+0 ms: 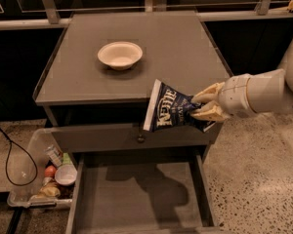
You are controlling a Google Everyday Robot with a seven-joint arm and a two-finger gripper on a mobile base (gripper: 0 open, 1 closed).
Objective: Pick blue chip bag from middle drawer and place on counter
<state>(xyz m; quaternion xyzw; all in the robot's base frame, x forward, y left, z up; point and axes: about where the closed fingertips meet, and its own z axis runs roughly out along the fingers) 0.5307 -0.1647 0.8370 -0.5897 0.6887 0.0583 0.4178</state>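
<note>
Counter (185,57): whole top visible. Middle drawer (136,199): open, near end cut off at bottom edge. Blue chip bag (168,108): airborne at counter's front edge, above drawer; right end hidden inside gripper (201,105), fingers clamped on it.

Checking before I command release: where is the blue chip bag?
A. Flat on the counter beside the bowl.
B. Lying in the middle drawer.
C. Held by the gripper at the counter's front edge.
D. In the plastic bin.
C: the gripper is shut on the blue chip bag, in the air, out of the open middle drawer.
</note>
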